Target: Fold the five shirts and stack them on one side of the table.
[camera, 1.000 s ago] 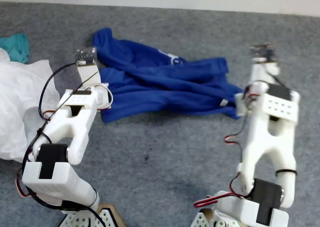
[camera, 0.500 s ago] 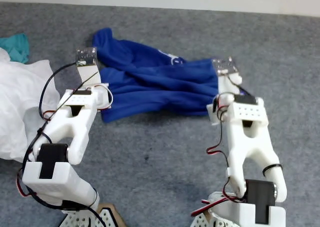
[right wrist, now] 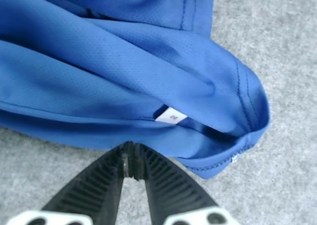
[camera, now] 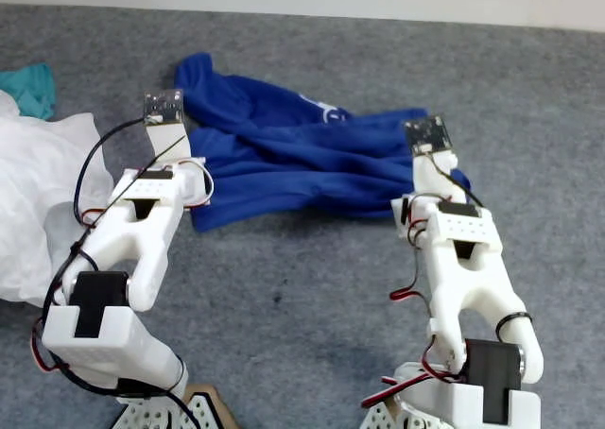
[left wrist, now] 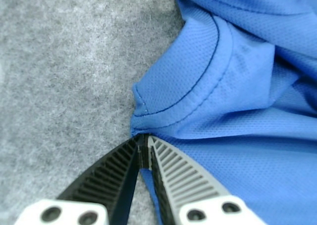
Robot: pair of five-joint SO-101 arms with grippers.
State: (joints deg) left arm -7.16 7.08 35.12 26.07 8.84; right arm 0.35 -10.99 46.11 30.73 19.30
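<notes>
A crumpled blue shirt [camera: 302, 160] lies across the middle of the grey felt table. My left gripper [camera: 166, 127] sits at its left end. In the left wrist view it [left wrist: 142, 144] is shut on a fold of the blue shirt [left wrist: 237, 111] just below the stitched hem. My right gripper [camera: 428, 138] hangs over the shirt's right end. Its fingers [right wrist: 130, 158] are shut, with the tips against the lower edge of the blue cloth [right wrist: 99, 61] near a white label [right wrist: 171, 117]. Whether they pinch any cloth I cannot tell.
A heap of white cloth [camera: 38, 202] lies at the table's left edge beside the left arm. A teal garment [camera: 28, 84] sits behind it. Bare grey felt [camera: 302, 287] stretches between the two arms, and more lies to the right of the shirt.
The right arm swung in from the right and came down over the shirt's right end. The left arm and the shirt's left side have not moved.
</notes>
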